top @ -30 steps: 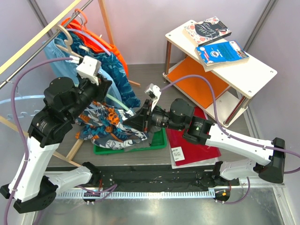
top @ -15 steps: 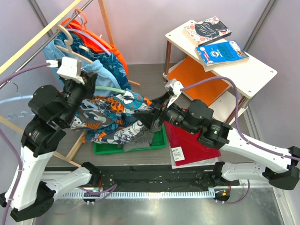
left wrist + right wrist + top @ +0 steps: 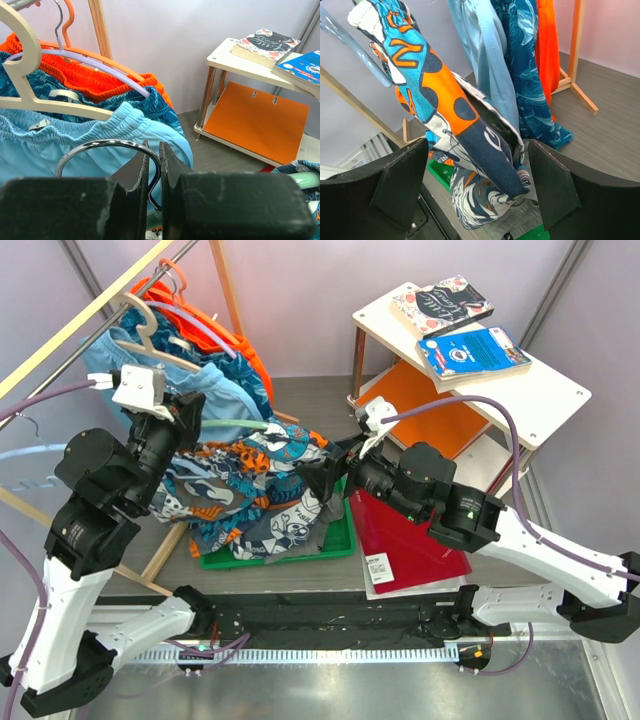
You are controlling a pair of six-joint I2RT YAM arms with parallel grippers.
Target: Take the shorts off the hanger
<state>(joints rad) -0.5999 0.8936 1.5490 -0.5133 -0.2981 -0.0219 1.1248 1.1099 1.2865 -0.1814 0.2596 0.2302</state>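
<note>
Floral shorts (image 3: 250, 490), soft crumpled cloth in dark blue, orange and white, hang on a pale green hanger (image 3: 238, 427) above the green tray (image 3: 342, 540) on the bench (image 3: 320, 405). Their long axis runs left-right between the arms, legs drooping down. Left gripper (image 3: 154, 172) is almost closed, pinching the thin chrome hook (image 3: 100, 146); right gripper (image 3: 477, 150) is spread wide, with shorts folds hanging between its fingers.

From above, we see the jaws of the right gripper (image 3: 325, 478) at the edge of the floral shorts (image 3: 255, 505), which bury most of the green tray (image 3: 343, 532) and the mint hanger (image 3: 245, 427). On the left wrist view, the chrome hook (image 3: 107, 145) dips behind the left gripper (image 3: 154, 152), and the blue book (image 3: 300, 67) runs off our right edge.
</note>
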